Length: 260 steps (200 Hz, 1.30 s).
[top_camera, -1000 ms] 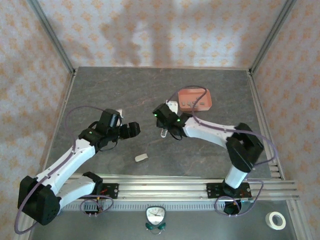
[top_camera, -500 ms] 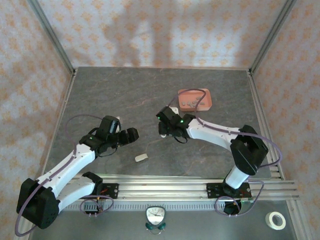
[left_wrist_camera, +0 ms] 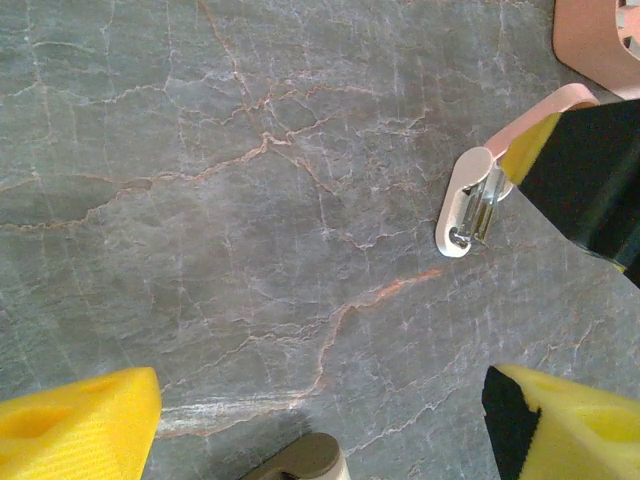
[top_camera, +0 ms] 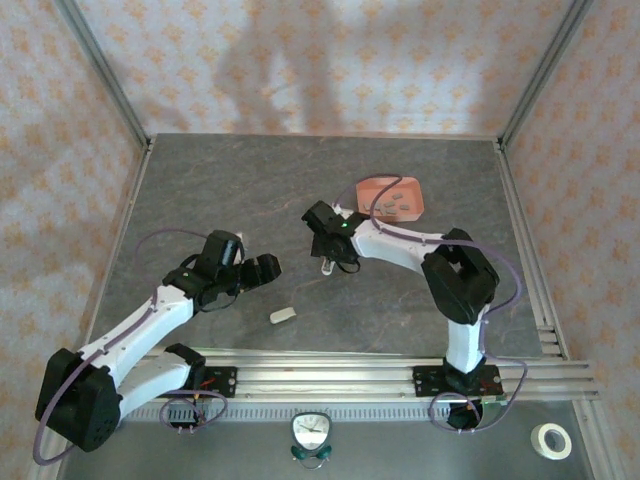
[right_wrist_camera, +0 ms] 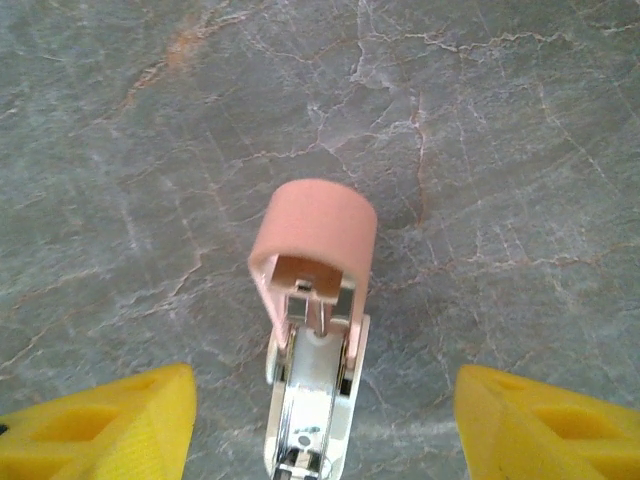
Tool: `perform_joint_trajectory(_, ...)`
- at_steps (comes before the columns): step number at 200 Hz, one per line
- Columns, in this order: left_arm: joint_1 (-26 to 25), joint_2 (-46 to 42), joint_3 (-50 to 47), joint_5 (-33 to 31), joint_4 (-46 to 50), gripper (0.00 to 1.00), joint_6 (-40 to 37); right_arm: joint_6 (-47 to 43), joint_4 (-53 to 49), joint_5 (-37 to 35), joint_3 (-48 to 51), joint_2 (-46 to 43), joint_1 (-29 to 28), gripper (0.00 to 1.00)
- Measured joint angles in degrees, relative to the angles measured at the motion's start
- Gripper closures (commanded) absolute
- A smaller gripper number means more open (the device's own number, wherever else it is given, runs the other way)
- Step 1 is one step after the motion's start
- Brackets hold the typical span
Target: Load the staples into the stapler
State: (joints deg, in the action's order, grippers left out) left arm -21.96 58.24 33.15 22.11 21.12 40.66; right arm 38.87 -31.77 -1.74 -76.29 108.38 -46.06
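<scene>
Right wrist view: empty right fingers [right_wrist_camera: 100, 425] flank the opened stapler [right_wrist_camera: 312, 330], wide apart; gripping its base squarely should steady it. Left fingers [left_wrist_camera: 80, 422] gape empty too.

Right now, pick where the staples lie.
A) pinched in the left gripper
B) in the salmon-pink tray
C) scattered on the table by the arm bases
B: the staples show as small dark strips inside the salmon-pink tray at the far right of the table, and the left gripper is open with nothing between its fingers.
</scene>
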Motion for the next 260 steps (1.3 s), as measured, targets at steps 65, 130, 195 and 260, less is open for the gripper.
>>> perform_joint_trajectory(65,0.0,1.5,0.0,0.2,-1.0,0.15,0.0,-1.5,-0.3,1.9,-1.9,4.1,0.5,0.39)
perform_joint_trajectory(130,0.0,1.8,0.0,0.2,-1.2,0.15,-0.2,-6.6,0.1,3.4,-0.1,4.3,0.5,0.50)
perform_joint_trajectory(195,0.0,3.0,0.0,0.4,-1.2,0.15,-1.1,-13.3,1.1,4.8,0.2,4.5,0.5,0.60)
perform_joint_trajectory(260,0.0,3.0,0.0,0.4,-1.2,0.15,-1.7,-18.6,1.1,5.2,0.3,4.7,0.5,0.56)
